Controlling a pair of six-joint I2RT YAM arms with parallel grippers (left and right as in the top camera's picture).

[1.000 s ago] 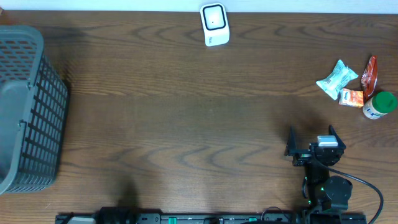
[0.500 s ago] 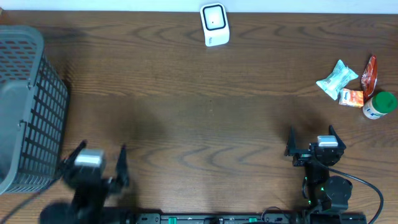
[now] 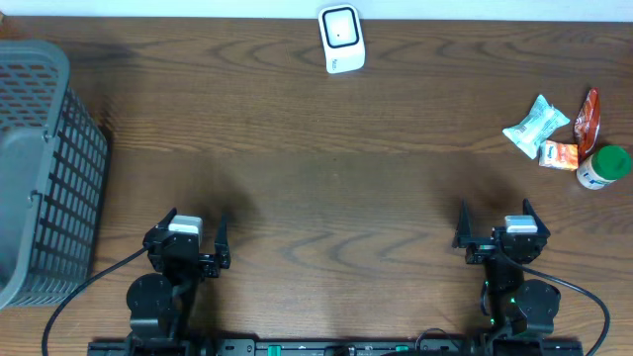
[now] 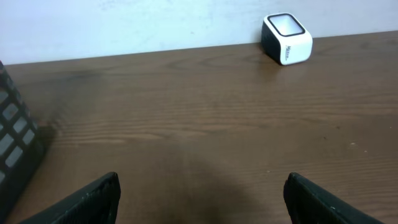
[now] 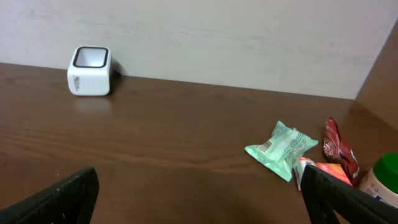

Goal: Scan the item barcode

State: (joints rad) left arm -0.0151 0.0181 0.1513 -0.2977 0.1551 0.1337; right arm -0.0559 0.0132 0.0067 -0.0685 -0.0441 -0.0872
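Left arm moving, right arm idle at near table edge: left gripper (image 3: 187, 237) and right gripper (image 3: 496, 230) spread wide, holding nothing. Items cluster far right, well apart from scanner (image 3: 341, 40). Green packet (image 3: 535, 124) looks light, crinkly, soft; likely best pinched across its flat middle, barcode left uncovered.

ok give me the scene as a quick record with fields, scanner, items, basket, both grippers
scanner: white barcode scanner at the table's far edge, centre
items: pale green packet, red sachet, orange packet, green-capped bottle, clustered far right
basket: grey basket at the left edge
left gripper: open, empty, near the front edge
right gripper: open, empty, short of the items
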